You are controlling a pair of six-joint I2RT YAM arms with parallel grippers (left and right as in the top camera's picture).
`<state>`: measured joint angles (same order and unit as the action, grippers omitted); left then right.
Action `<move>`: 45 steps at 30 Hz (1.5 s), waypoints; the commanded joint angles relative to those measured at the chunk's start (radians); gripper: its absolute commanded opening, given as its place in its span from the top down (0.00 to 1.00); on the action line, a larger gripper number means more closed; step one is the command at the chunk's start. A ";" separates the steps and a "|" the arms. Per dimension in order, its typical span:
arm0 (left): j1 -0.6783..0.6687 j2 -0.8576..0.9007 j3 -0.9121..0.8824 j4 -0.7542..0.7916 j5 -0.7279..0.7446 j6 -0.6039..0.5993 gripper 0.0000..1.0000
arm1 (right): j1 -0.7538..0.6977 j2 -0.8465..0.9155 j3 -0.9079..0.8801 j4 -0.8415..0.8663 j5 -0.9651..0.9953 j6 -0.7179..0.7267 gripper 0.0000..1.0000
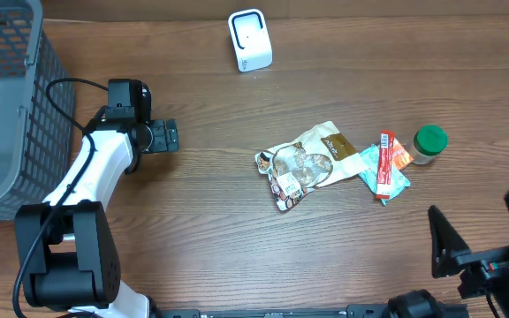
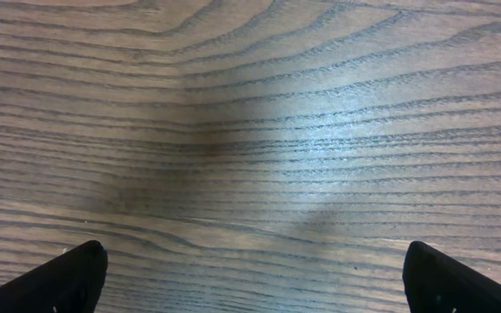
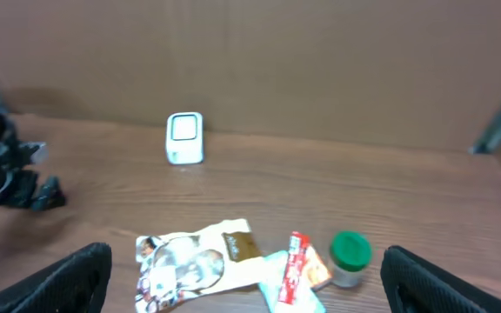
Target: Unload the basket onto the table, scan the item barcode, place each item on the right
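Several items lie right of the table's centre: a cream and brown snack bag [image 1: 306,163], a red packet [image 1: 385,162] on a teal pouch [image 1: 389,184], and a green-lidded jar [image 1: 429,143]. A white barcode scanner [image 1: 250,40] stands at the far edge. My left gripper [image 1: 168,137] is open at the left, low over bare wood [image 2: 255,250], well away from the items. My right gripper [image 1: 482,228] is open near the front right corner, holding nothing. It faces the snack bag [image 3: 190,261], red packet [image 3: 297,265], jar [image 3: 350,256] and scanner [image 3: 184,137]. No barcode is readable.
A grey mesh basket [image 1: 7,106] fills the far left corner, beside the left arm [image 1: 104,163]. A black cable [image 1: 60,97] loops from that arm near the basket. Bare wood lies between the scanner and the items.
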<state>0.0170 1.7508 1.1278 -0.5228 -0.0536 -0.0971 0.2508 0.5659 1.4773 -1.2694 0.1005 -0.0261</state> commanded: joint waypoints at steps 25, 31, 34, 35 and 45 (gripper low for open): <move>0.002 0.007 0.017 0.002 -0.002 0.015 0.00 | -0.017 -0.365 -0.393 0.290 0.124 -0.031 0.00; 0.002 0.007 0.017 0.002 -0.002 0.015 0.00 | -0.017 -0.468 -0.660 0.649 0.042 -0.031 0.00; 0.002 0.007 0.017 0.002 -0.002 0.015 0.00 | -0.017 -0.524 -0.799 0.835 -0.010 -0.034 0.00; 0.002 0.007 0.017 0.002 -0.002 0.015 0.00 | -0.017 -0.544 -0.849 0.901 -0.028 -0.034 0.00; 0.002 0.007 0.017 0.002 -0.002 0.015 0.00 | -0.081 -0.562 -1.190 1.344 -0.213 -0.033 0.00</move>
<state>0.0170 1.7508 1.1282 -0.5228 -0.0536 -0.0971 0.1936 0.0128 0.3397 0.0387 -0.0284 -0.0559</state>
